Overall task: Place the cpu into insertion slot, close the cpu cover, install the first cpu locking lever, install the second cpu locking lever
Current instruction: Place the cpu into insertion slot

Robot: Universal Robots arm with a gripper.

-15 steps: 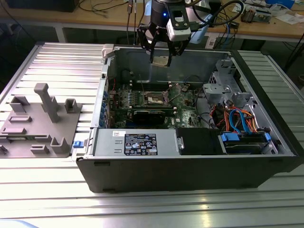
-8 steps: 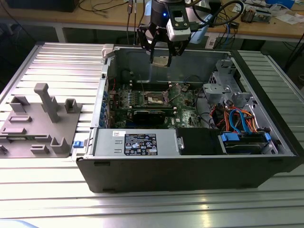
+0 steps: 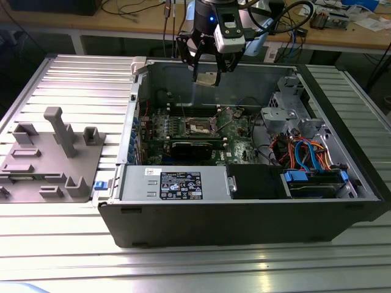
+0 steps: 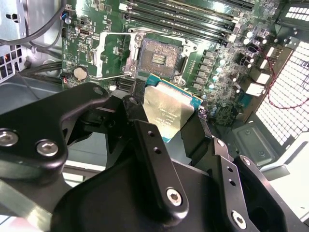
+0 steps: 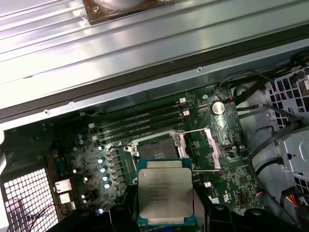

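Gripper (image 3: 207, 75) fingers (image 4: 145, 135) are part-closed, pinching one cpu (image 5: 165, 193) by opposite edges, silver top facing both wrist cameras. The chip hangs clear above the motherboard (image 4: 217, 53), near the one insertion slot (image 4: 159, 58), not touching it. Both wrist views show the slot's contact field bare and the single cpu cover (image 4: 100, 58) swung open beside it. The exterior view shows the gripper high over the one open computer case (image 3: 244, 220), near its rear wall.
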